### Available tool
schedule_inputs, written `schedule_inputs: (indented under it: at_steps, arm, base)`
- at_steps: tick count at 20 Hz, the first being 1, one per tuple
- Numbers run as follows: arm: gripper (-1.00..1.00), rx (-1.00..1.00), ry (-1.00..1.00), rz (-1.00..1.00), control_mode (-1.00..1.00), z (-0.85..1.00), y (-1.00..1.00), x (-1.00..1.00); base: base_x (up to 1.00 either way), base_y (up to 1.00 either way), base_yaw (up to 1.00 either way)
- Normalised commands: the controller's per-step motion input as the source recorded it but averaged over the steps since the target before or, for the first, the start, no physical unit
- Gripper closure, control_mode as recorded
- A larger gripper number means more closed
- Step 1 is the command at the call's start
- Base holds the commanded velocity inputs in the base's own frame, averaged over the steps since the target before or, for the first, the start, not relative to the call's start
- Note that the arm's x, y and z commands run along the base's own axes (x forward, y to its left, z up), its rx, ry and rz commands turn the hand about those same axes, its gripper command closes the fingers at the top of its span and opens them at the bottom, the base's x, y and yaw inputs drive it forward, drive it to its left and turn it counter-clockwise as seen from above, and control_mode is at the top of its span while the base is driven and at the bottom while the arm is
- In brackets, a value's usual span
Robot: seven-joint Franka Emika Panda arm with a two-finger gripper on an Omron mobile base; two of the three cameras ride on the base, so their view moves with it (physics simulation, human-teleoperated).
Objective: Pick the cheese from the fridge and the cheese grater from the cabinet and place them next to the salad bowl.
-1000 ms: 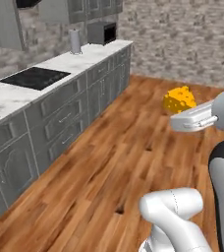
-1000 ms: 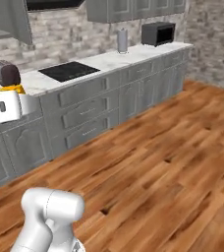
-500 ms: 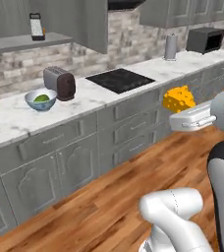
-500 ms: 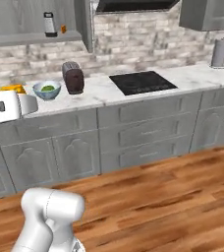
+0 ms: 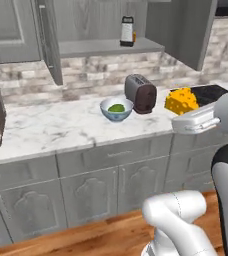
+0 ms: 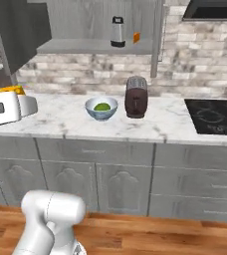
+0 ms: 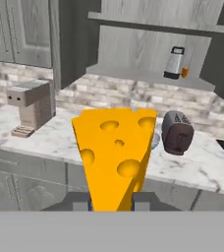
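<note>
We see the tool [image 7: 112,199] clenched on the cheese [image 7: 115,152], a yellow-orange wedge with round holes that stands in the centre of the hand view, its narrow end down between the two dark finger tips. In the left base view the cheese [image 5: 181,100] sits at the right of the frame, carried in the air at the tip of the white arm, in front of the marble worktop [image 5: 61,130] rather than on it. In the right base view only a sliver of it [image 6: 12,90] shows at the left edge, above the white hand. The salad bowl [image 5: 116,109], pale blue-white with a green mound inside, rests on the worktop near the middle of the left base view, just beside the dark toaster [image 5: 140,93] to its right. Above them, in the upper part of the frame, the cabinet [image 5: 106,47] stands with its doors open, and the cheese grater [image 5: 127,31] stands upright on its flat grey shelf. In the right base view a small orange item [image 6: 136,37] sits on that shelf just right of the grater. A black cooktop [image 6: 216,115] lies at the right of that frame. A boxy grey machine [image 7: 29,107] stands on the worktop at the left of the hand view.
</note>
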Motion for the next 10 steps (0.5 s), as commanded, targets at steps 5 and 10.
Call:
schedule_inputs:
  at_steps: [5,10]
  arm:
    - [1.0,0.0,0.0,0.0,1.0,0.0,0.0,0.0]
    - [1.0,0.0,0.0,0.0,1.0,0.0,0.0,0.0]
  base:
    - [1.0,-0.81,0.27]
    - [1.0,-0.96,0.08]
